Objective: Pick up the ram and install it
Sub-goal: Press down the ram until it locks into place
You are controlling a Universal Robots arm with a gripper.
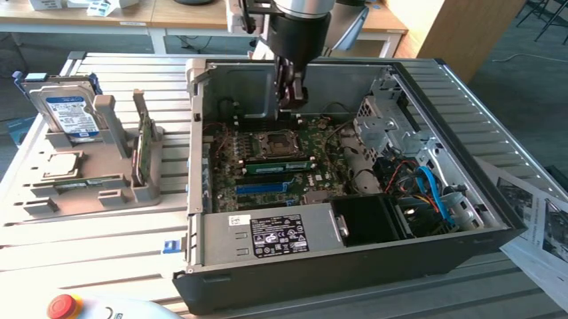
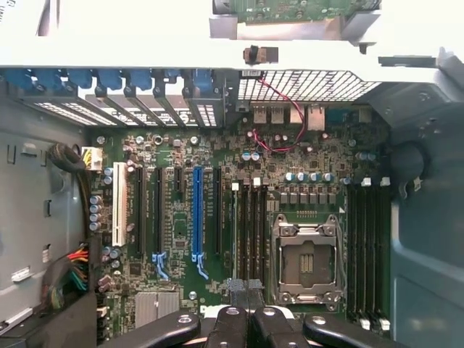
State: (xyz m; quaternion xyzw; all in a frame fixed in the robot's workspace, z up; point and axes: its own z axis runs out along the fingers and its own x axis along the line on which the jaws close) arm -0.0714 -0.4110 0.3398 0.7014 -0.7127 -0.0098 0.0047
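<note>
Here gripper [image 1: 293, 100] closed, empty, above motherboard [image 2: 217, 159]; exterior view adds ram [image 1: 279, 167] seated in slot.

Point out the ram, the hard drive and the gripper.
ram [image 1: 279, 165]: exterior view, middle of the green stick seated in the motherboard.
hard drive [image 1: 68, 110]: exterior view, its blue label.
gripper [image 2: 246, 290]: wrist view, between the shut fingertips over the motherboard.

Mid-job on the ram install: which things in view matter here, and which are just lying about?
For the job: ram, lying at the motherboard slots; gripper, shut, inside the case; memory slots; open computer case.

Lying about: hard drive; green card, upright in the grey stand; papers; red button.
</note>
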